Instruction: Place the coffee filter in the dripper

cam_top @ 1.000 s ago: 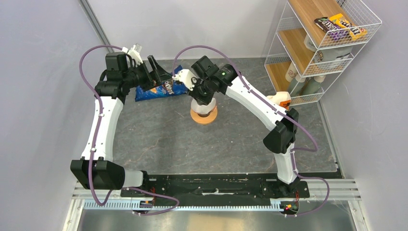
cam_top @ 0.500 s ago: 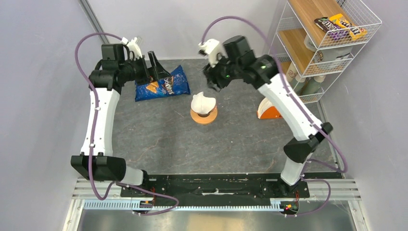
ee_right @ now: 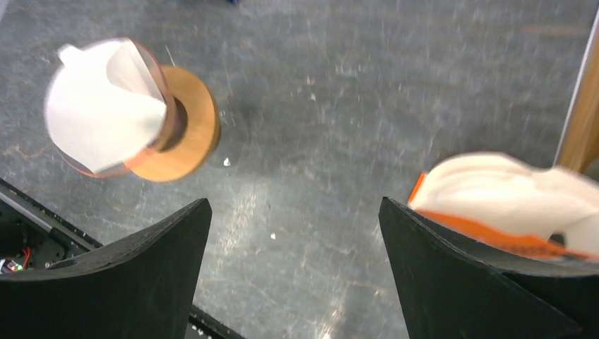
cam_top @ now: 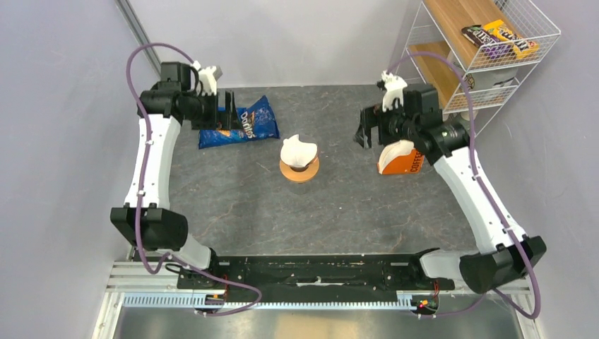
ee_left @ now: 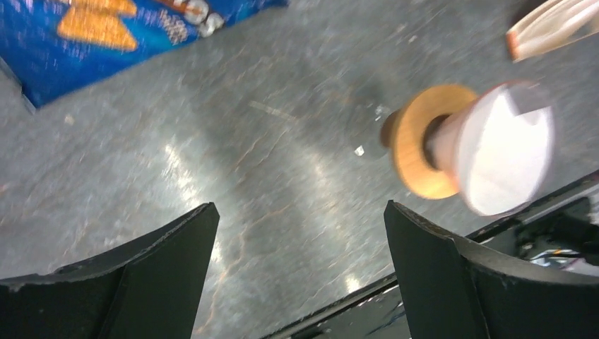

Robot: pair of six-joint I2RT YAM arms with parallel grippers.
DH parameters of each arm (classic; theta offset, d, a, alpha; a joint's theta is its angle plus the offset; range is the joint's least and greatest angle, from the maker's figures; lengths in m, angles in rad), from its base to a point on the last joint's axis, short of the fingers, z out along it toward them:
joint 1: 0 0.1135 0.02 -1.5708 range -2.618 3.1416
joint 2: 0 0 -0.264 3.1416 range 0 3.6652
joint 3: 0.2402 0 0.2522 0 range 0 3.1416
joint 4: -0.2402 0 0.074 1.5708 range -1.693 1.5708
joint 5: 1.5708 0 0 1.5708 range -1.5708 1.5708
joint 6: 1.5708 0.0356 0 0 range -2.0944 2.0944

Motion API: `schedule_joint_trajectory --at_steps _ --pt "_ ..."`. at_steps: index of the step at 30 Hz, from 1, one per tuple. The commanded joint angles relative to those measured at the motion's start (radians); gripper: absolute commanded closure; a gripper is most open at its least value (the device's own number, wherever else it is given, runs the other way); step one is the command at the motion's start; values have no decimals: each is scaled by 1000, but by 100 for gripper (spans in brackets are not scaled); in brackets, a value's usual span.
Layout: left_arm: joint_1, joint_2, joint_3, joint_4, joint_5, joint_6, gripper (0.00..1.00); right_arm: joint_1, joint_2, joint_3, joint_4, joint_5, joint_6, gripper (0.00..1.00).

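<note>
The white paper coffee filter (cam_top: 297, 150) sits upright in the orange dripper (cam_top: 299, 170) at mid-table, and no gripper touches it. The right wrist view shows the filter (ee_right: 99, 106) in the dripper (ee_right: 189, 131) at upper left; the left wrist view has the filter (ee_left: 505, 157) and the dripper (ee_left: 417, 152) at right. My right gripper (cam_top: 366, 129) hangs open to the right of the dripper, with nothing between its fingers (ee_right: 294, 203). Far left at the back, my left gripper (cam_top: 224, 113) is open and empty (ee_left: 300, 208).
An orange-and-white pack (cam_top: 401, 158) stands just under the right wrist and reaches the right finger's edge (ee_right: 508, 201). A blue chip bag (cam_top: 239, 126) lies beside the left gripper. A white wire shelf (cam_top: 466, 63) with snacks and cups fills the back right corner.
My right gripper has opened, leaving the filter in the dripper, and swung up and away to the right. The left arm has drawn back a little to the left.
</note>
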Motion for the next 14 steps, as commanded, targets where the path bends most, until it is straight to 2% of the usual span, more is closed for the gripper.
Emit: schedule_joint_trajectory --at_steps 1,5,8,14 --pt "-4 -133 -194 111 -144 91 4 -32 -104 -187 144 -12 91 3" --pt "-4 -239 -411 208 -247 114 4 -51 -182 -334 186 -7 117 3" --pt "-6 -303 -520 249 -261 123 4 -53 -228 -401 189 -10 117 3" --pt "-8 -373 -573 284 -277 119 3 -53 -248 -414 192 -20 108 3"
